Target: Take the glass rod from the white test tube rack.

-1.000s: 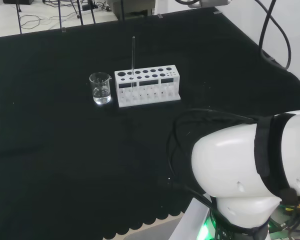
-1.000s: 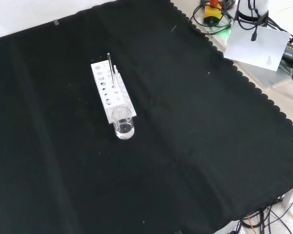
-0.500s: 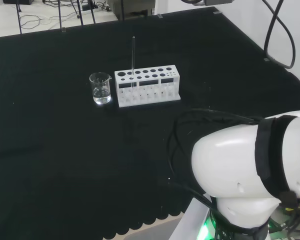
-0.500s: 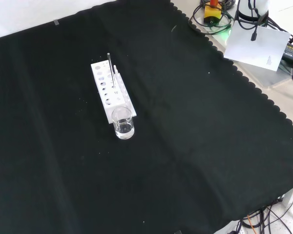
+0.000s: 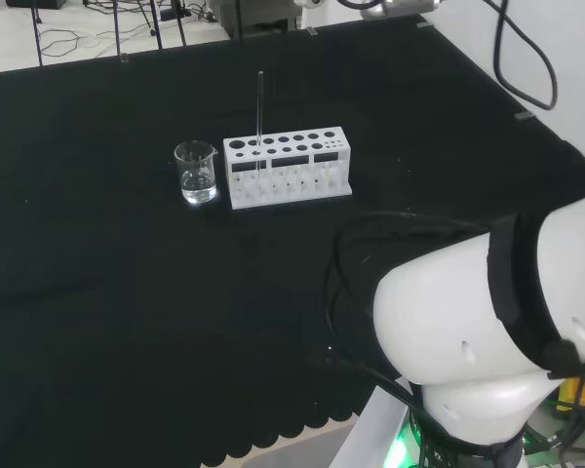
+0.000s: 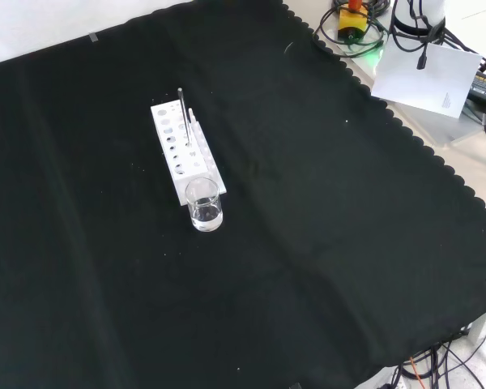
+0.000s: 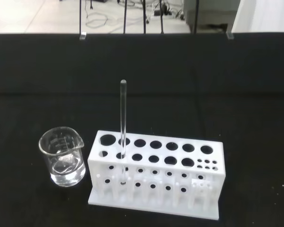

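In the head view the arm's big white link (image 5: 478,331) runs off the right and bottom edges, covering the black cloth (image 5: 127,322) at lower right. Front view: the foot of the glass rod (image 6: 183,121) is too fine to follow into the white test tube rack (image 6: 186,154). Wrist view: the rack's base stops just short of the bottom edge; the beaker (image 7: 64,156) holds something clear, level hard to tell.

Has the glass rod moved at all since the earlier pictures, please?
No. The glass rod stands in the same hole of the white rack, beside the beaker.
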`<state>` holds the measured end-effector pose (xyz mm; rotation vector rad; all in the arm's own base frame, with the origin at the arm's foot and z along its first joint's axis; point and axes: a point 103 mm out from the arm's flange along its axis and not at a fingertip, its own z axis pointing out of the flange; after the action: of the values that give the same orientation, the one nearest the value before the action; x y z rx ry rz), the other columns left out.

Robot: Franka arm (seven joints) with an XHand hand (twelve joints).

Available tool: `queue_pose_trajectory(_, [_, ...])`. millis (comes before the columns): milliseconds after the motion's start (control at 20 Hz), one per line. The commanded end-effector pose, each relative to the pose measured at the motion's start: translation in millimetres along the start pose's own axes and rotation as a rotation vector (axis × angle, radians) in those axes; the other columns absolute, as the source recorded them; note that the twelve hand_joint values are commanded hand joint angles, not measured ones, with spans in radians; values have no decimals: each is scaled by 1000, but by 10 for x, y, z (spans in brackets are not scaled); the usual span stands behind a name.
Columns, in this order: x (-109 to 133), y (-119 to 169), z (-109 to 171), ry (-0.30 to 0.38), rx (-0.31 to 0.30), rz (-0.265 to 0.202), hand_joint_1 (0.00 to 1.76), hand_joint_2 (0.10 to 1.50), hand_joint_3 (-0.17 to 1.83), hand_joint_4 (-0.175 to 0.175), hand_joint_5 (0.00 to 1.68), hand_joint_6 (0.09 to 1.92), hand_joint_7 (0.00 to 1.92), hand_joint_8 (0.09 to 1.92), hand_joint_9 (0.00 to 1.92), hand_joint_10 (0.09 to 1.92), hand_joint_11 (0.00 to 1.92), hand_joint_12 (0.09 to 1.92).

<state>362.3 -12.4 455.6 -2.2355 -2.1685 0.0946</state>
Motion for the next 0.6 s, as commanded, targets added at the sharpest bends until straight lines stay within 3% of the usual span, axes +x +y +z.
queue_pose_trajectory(50, [77, 492, 138, 15, 15, -50, 688, 1068, -175, -86, 42, 87, 0, 421, 0, 612, 0, 928])
queue_pose_trajectory(600, [145, 849, 423, 25, 46, -85, 674, 1073, -175, -85, 41, 87, 0, 448, 0, 682, 0, 987])
